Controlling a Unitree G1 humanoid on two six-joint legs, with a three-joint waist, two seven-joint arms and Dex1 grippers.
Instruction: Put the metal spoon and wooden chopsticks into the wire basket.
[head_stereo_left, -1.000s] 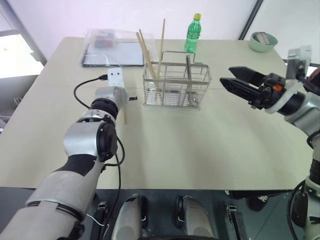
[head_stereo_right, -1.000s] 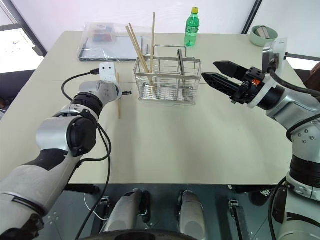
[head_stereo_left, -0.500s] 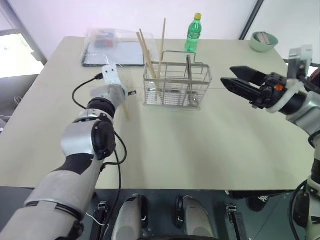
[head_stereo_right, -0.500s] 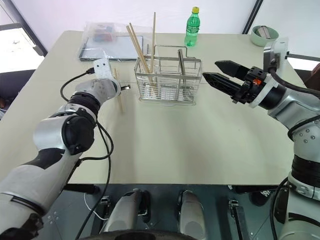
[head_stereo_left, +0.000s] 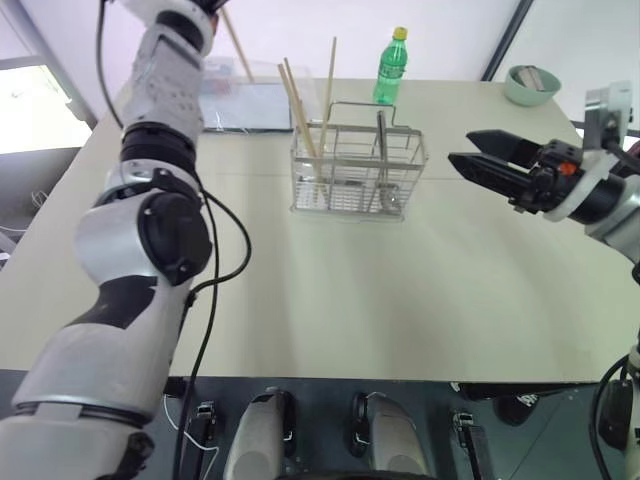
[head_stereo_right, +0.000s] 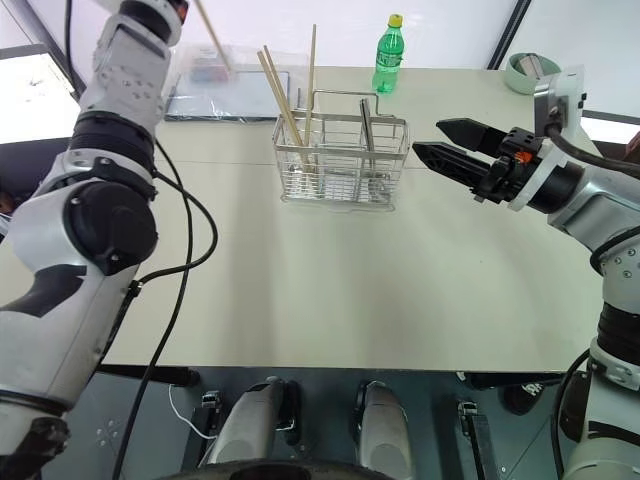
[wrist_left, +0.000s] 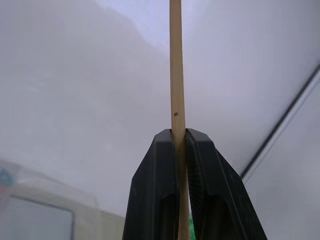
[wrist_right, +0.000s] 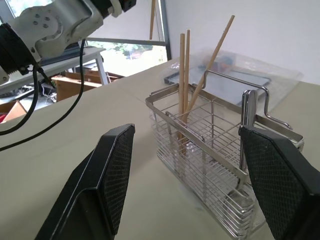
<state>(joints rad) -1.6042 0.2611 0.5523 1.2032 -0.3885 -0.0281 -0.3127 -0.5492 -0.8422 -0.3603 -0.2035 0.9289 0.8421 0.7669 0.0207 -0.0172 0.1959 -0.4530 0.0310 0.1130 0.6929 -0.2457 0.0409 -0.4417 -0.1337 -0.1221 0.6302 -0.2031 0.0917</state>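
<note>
— Three wooden chopsticks (head_stereo_right: 288, 100) stand in the wire basket (head_stereo_right: 343, 160) on the worktop (head_stereo_right: 350, 290), metal spoon (head_stereo_right: 366, 128) beside them. The fourth?

— Pinched between the left fingers (wrist_left: 156, 190), raised high above the worktop's far left, well apart from the basket.

— Right fingers (wrist_right: 115, 170)?

— Spread wide, empty, level beside the basket.

Your left gripper (wrist_left: 181, 150) pinches one pale chopstick (wrist_left: 176, 75). Left of your right gripper (head_stereo_left: 478, 155), the wire basket (head_stereo_left: 355, 170) holds three leaning chopsticks (head_stereo_left: 300, 105) and the upright metal spoon (head_stereo_left: 383, 150).
</note>
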